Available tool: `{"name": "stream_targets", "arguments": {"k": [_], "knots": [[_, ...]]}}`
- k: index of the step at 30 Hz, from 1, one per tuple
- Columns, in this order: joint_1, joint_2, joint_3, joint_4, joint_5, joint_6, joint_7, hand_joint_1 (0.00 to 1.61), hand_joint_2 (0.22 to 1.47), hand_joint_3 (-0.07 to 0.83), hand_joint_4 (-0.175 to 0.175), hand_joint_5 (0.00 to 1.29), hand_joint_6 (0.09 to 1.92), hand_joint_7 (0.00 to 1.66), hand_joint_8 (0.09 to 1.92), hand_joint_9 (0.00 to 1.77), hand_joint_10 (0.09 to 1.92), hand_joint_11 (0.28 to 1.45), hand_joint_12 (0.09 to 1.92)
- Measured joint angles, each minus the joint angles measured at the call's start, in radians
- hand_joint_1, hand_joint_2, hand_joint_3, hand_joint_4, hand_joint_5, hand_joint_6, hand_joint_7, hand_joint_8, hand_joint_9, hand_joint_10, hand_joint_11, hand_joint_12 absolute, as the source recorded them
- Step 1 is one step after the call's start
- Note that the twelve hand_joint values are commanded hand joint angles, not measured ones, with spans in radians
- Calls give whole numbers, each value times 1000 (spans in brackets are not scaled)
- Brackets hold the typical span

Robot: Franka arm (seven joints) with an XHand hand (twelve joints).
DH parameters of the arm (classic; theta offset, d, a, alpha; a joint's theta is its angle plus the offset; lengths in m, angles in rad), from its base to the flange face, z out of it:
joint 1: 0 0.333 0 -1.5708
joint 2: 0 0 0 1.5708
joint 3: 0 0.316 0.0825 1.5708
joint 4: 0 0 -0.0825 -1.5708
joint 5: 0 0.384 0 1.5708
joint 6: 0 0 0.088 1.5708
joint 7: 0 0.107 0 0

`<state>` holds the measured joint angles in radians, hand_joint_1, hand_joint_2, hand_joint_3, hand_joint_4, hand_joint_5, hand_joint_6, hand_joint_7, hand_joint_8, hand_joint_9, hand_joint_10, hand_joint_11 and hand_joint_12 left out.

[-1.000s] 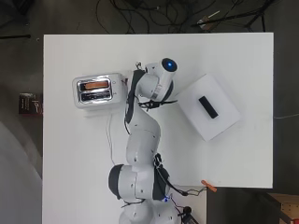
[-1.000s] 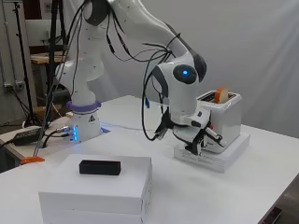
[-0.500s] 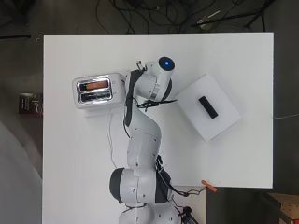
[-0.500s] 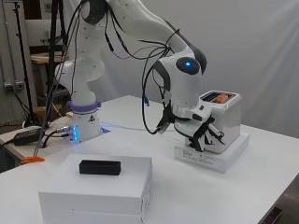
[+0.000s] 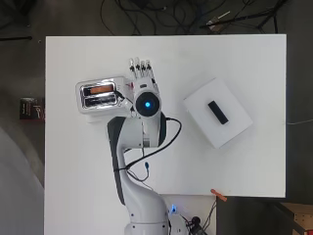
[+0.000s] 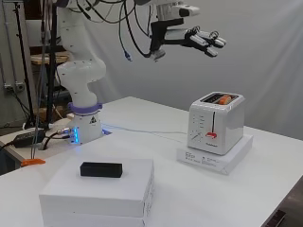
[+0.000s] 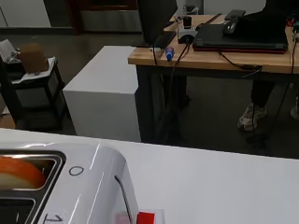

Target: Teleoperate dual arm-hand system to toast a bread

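Note:
A white toaster (image 5: 100, 95) stands on a flat white base at the table's left. A slice of bread (image 5: 101, 89) sits low in one of its slots, its orange top just showing (image 6: 223, 99). The toaster's red lever (image 6: 212, 135) is low on the front face. My hand (image 6: 201, 39) hangs high above the table, up and slightly left of the toaster (image 6: 215, 123), open with straight fingers and holding nothing. From overhead its fingers (image 5: 141, 71) show just right of the toaster. The wrist view looks over the toaster (image 7: 93, 186), the bread (image 7: 18, 172) and the lever (image 7: 145, 217).
A white box (image 5: 234, 129) with a black block (image 5: 217, 112) on top lies at the table's right; in the side view the box (image 6: 99, 198) is nearest. An orange clip (image 5: 218, 196) lies by the arm's base. A cable trails across the table from the toaster toward the arm's base.
The hand was low beside the toaster's front; it has risen high above the table with fingers straightened. The bread stood tall in the slot and now sits lower.

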<state>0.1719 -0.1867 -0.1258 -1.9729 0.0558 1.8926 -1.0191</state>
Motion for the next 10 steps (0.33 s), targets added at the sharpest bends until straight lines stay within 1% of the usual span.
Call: {"name": "stream_targets", "arguments": {"k": [3, 10], "knots": [[-2, -33, 22, -53, -41, -5, 27, 0, 929, -3, -27, 233, 87, 230, 87, 362, 87, 424, 87], [-9, -50, 18, -106, -106, -23, 30, 0, 935, 1, -30, 239, 87, 208, 87, 315, 87, 398, 87]]}}
